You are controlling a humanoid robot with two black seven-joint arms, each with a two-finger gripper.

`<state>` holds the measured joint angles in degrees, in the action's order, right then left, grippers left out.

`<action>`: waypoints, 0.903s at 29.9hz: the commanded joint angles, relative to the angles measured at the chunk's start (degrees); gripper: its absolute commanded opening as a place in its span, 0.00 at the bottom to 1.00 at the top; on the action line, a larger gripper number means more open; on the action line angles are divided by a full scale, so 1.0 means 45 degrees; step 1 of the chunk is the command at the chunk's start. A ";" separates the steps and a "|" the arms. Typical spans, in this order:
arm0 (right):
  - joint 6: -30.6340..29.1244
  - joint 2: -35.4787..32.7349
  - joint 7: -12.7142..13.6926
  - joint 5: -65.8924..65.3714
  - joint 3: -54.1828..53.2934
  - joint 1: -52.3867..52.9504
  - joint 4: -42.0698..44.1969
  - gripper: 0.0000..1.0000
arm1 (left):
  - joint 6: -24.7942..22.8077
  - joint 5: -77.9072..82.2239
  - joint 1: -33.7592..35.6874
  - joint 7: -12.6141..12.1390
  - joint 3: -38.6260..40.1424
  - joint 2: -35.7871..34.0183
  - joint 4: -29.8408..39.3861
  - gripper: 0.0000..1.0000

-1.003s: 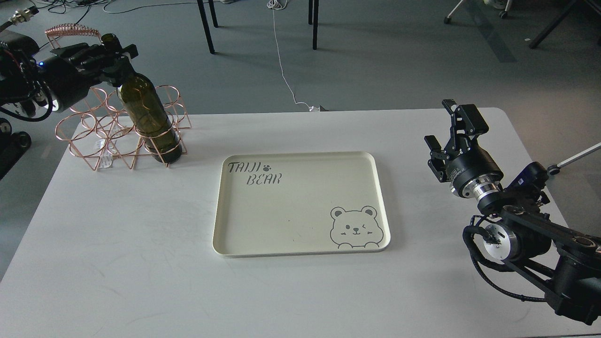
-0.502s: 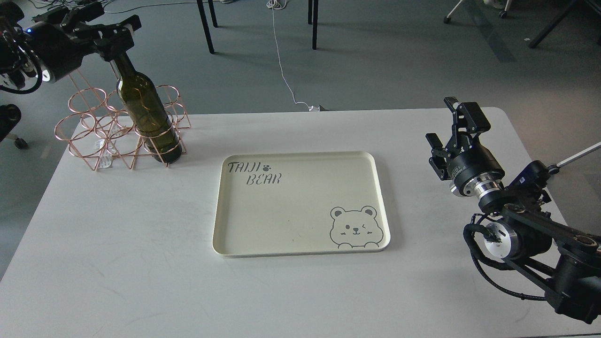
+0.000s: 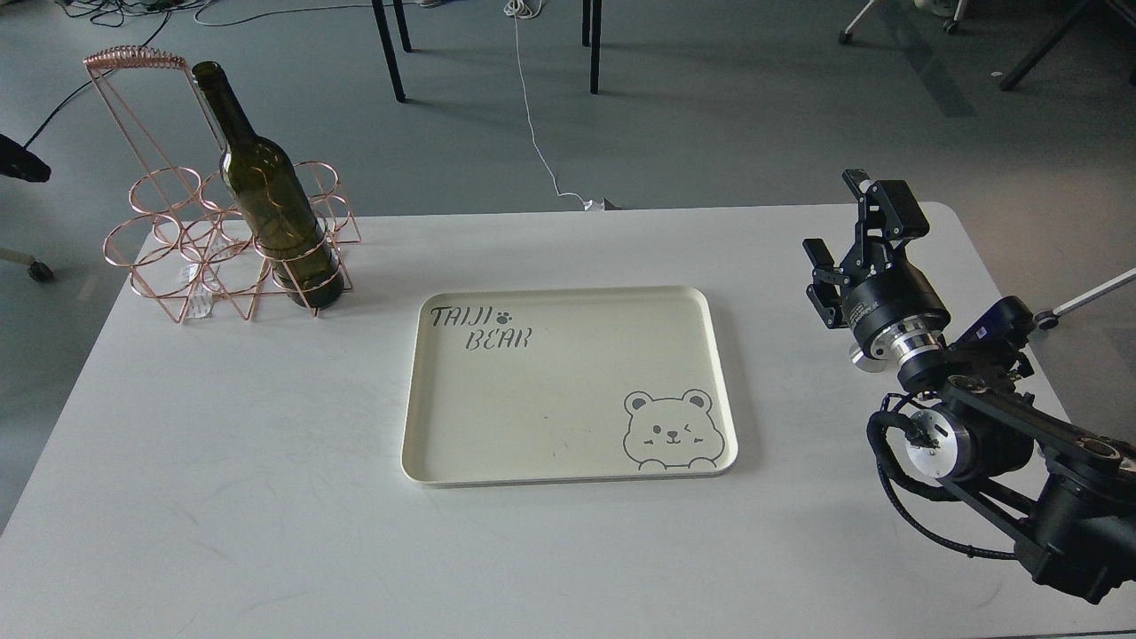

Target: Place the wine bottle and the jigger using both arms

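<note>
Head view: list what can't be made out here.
- Jigger: mostly hidden behind the right gripper's wrist.
- Left gripper: outside the left edge; only a dark tip shows.
- Bottle base: behind the copper rack wires.
- Right gripper: open, but its fingertips are dark.

I see the bottle (image 3: pixel 271 200) as dark green glass, glossy. The rack (image 3: pixel 191 257) is thin copper-coloured wire, shiny. The tray (image 3: pixel 568 461) looks like cream plastic, smooth and matt. The desk (image 3: pixel 266 497) is white and matt. My right gripper (image 3: pixel 854 231) is matt black.
</note>
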<state>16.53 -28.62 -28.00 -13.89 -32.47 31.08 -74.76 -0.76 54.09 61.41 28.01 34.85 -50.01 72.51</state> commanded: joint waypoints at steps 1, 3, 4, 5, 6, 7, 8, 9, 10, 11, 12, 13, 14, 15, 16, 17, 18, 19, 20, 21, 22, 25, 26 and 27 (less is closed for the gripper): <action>0.0018 0.0248 0.0000 0.0001 -0.0343 0.0007 0.0030 0.99 | -0.0007 -0.2701 -0.0813 -0.0002 0.0048 0.0740 0.0839 0.98; 0.0018 0.0248 0.0000 0.0001 -0.0363 0.0007 0.0030 0.99 | 0.0031 -0.2977 -0.1340 -0.0002 0.0184 0.1462 0.0821 0.98; 0.0018 0.0267 0.0000 0.0001 -0.0363 0.0007 0.0050 0.99 | 0.0070 -0.2997 -0.1749 -0.0002 0.0320 0.1872 0.0801 0.98; 0.0018 0.0287 0.0000 0.0001 -0.0344 0.0007 0.0089 0.99 | 0.0071 -0.2978 -0.2275 -0.0002 0.0553 0.2262 0.0801 0.98; 0.0018 0.0287 0.0000 0.0001 -0.0344 0.0007 0.0089 0.99 | 0.0051 -0.2978 -0.2744 -0.0002 0.0807 0.2576 0.0801 0.98; -0.0021 0.0287 0.0000 0.0001 -0.0324 0.0026 0.0089 0.99 | 0.0032 -0.2959 -0.3309 -0.0002 0.1177 0.2927 0.0801 0.98; -0.0040 0.0287 0.0000 0.0020 -0.0324 0.0065 0.0108 0.99 | -0.0007 -0.2959 -0.3760 -0.0002 0.1471 0.3240 0.0801 0.98; -0.0099 0.0267 0.0000 0.0020 -0.0324 0.0104 0.0147 0.99 | -0.0027 -0.2959 -0.4228 -0.0002 0.1764 0.3630 0.0820 0.98; -0.0138 0.0267 0.0000 0.0020 -0.0343 0.0124 0.0186 0.99 | -0.0027 -0.2959 -0.4678 -0.0002 0.2057 0.3943 0.0821 0.98; -0.0158 0.0248 0.0000 0.0020 -0.0344 0.0143 0.0206 0.99 | -0.0046 -0.2978 -0.5050 -0.0002 0.2369 0.4217 0.0821 0.98; -0.0158 0.0190 0.0000 0.0020 -0.0344 0.0163 0.0206 0.99 | -0.0085 -0.2997 -0.5401 -0.0002 0.2720 0.4529 0.0821 0.98; -0.0177 0.0170 0.0000 0.0020 -0.0344 0.0163 0.0206 0.99 | -0.0105 -0.2998 -0.5676 -0.0002 0.2994 0.4803 0.0801 0.98; -0.0216 0.0112 0.0000 0.0040 -0.0344 0.0163 0.0206 0.99 | -0.0124 -0.3017 -0.5968 -0.0264 0.3249 0.5115 0.0801 0.98; -0.0294 0.0092 0.0000 0.0040 -0.0382 0.0163 0.0187 0.99 | -0.0125 -0.3017 -0.6300 -0.0557 0.3444 0.5350 0.0801 0.98; -0.0333 0.0091 0.0000 0.0040 -0.0421 0.0163 0.0167 0.99 | -0.0163 -0.3017 -0.6555 -0.0734 0.3543 0.5546 0.0801 0.98; -0.0353 0.0091 0.0000 0.0040 -0.0538 0.0163 0.0186 0.99 | -0.0241 -0.3017 -0.6847 -0.0890 0.3641 0.5722 0.0801 0.98; -0.0353 0.0072 0.0000 0.0040 -0.0636 0.0143 0.0187 0.99 | -0.0319 -0.3017 -0.7082 -0.0988 0.3758 0.5917 0.0801 0.98; -0.0353 0.0091 0.0000 0.0040 -0.0753 0.0124 0.0167 0.99 | -0.0436 -0.3017 -0.7355 -0.1047 0.3914 0.6093 0.0801 0.98; -0.0353 0.0091 0.0000 0.0040 -0.0850 0.0104 0.0167 0.99 | -0.0572 -0.3017 -0.7590 -0.1087 0.4051 0.6249 0.0782 0.98; -0.0353 0.0091 0.0000 0.0040 -0.0967 0.0085 0.0148 0.99 | -0.0767 -0.3017 -0.7844 -0.1106 0.4226 0.6386 0.0762 0.98; -0.0353 0.0091 0.0000 0.0040 -0.1104 0.0046 0.0128 0.99 | -0.1020 -0.3036 -0.8098 -0.1165 0.4479 0.6523 0.0762 0.98; -0.0353 0.0091 0.0000 0.0021 -0.1398 0.0007 0.0128 0.99 | -0.1899 -0.3037 -0.8724 -0.1671 0.5358 0.6758 0.0762 0.98; -0.0334 0.0091 0.0000 0.0020 -0.1456 -0.0013 0.0128 0.99 | -0.2076 -0.3037 -0.8919 -0.1808 0.5651 0.6816 0.0762 0.98; -0.0314 0.0091 0.0000 0.0020 -0.1496 -0.0013 0.0128 0.99 | -0.2116 -0.3037 -0.9056 -0.1887 0.5847 0.6875 0.0762 0.98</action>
<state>14.93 -28.23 -28.00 -13.72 -38.44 31.14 -74.18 -8.34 40.44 22.77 20.99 58.14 -19.86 75.94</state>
